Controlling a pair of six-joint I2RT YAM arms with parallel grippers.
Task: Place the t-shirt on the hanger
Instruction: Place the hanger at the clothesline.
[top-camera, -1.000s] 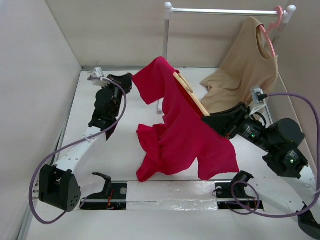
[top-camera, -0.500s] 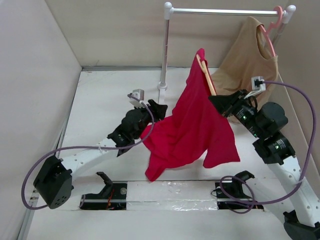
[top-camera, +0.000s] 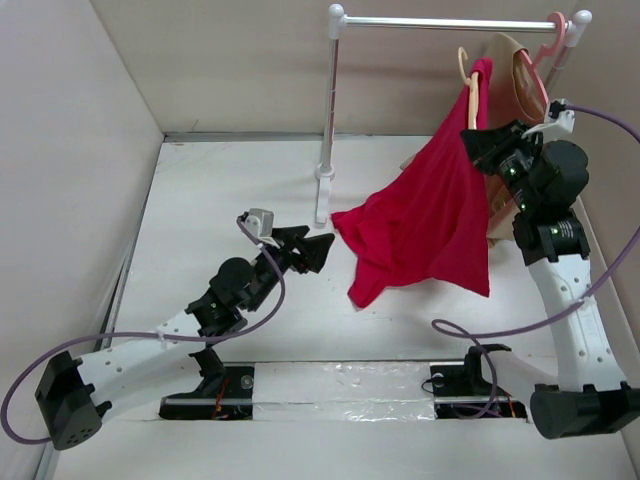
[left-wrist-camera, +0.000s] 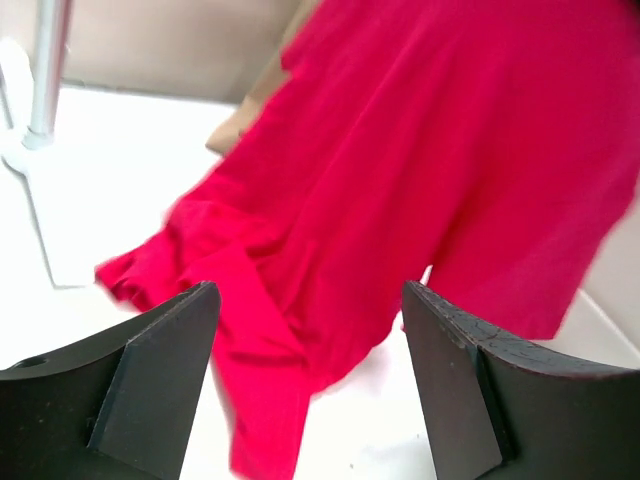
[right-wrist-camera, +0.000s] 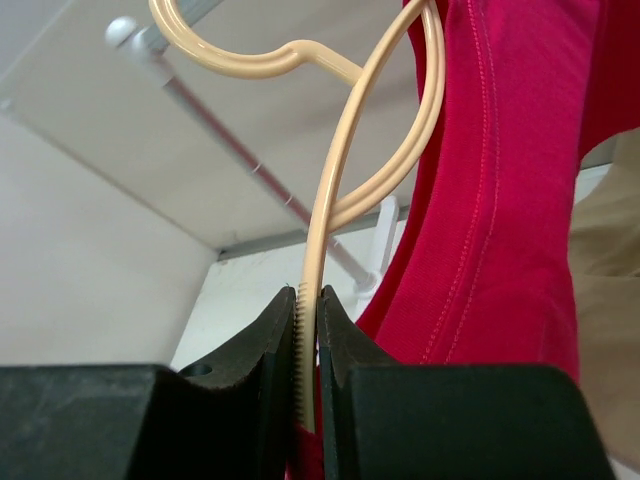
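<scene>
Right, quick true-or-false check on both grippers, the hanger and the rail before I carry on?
1. The right gripper is clamped on the hanger. True.
2. The left gripper grips the t-shirt by its hem. False: its jaws stand open, holding nothing.
3. The hanger's hook sits over the rail. False: it is held in the air, off the rail.
4. A tan shirt hangs from a pink hanger on the rail. True.
</scene>
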